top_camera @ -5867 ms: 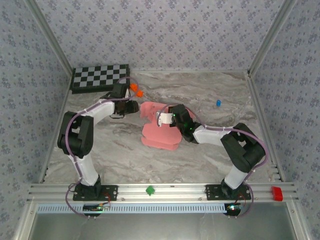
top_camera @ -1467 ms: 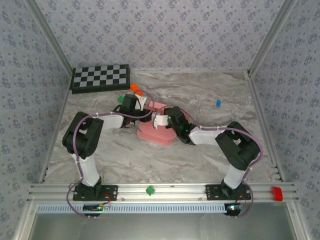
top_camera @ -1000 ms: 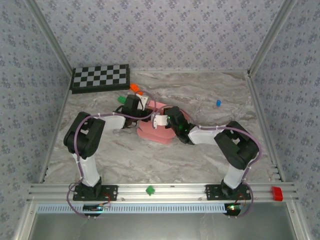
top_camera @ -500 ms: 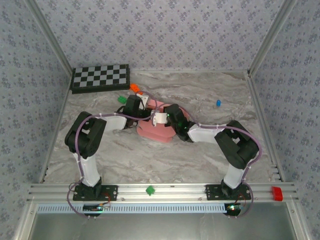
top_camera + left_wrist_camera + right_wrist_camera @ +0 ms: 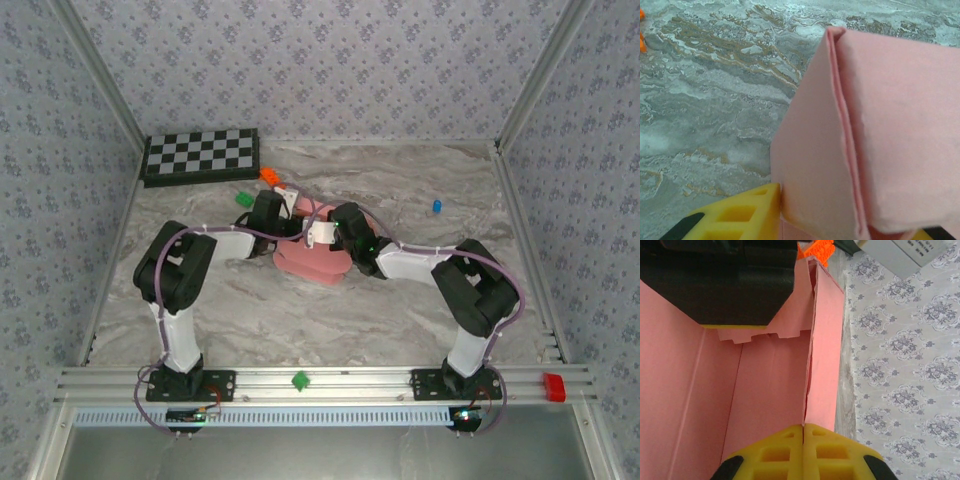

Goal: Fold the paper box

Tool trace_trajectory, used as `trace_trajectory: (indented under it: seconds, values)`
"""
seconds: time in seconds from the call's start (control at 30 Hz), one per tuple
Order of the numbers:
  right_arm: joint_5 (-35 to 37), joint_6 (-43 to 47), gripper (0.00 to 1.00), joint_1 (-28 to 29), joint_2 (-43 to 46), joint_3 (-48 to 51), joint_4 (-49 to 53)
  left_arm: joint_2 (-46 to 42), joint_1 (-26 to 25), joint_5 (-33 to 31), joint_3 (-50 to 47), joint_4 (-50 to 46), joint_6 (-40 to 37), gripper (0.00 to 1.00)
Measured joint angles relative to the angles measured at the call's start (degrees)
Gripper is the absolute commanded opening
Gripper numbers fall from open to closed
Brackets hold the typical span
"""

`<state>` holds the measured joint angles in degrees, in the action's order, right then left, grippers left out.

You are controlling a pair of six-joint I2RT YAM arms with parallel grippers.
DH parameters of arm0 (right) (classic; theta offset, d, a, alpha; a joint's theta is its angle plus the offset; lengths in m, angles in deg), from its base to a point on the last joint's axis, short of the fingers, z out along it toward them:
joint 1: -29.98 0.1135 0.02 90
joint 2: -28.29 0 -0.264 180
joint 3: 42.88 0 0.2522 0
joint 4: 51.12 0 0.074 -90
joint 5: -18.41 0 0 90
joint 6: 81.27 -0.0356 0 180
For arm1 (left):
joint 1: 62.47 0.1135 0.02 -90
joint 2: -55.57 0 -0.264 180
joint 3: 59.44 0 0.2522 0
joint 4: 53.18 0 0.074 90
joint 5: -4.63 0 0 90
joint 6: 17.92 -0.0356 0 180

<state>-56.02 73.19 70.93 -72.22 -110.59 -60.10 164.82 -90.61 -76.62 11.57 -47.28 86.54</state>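
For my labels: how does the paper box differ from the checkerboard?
The paper box is plain pink; the checkerboard has black and white squares. The paper box has walls folded up; the checkerboard lies flat. The paper box is mid-table, the checkerboard in the far left corner. Both are on the table.

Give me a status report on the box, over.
Left fingers gripping one raised wall of the paper box; right fingers shut on another. Box partly folded. Orange brick, green brick close by, not blocking.
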Motion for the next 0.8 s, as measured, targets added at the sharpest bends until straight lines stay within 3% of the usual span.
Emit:
trace_trajectory:
  seconds: [0.5,0.8]
  values:
    - [0.0,-0.7,0.00,-0.3,-1.2,-1.8,1.4,1.9,0.4,-0.3,1.0,1.6,0.4,0.23]
    - [0.0,-2.4,0.00,-0.3,-1.4,-2.6,1.5,1.9,0.3,-1.9,1.0,1.6,0.6,0.06]
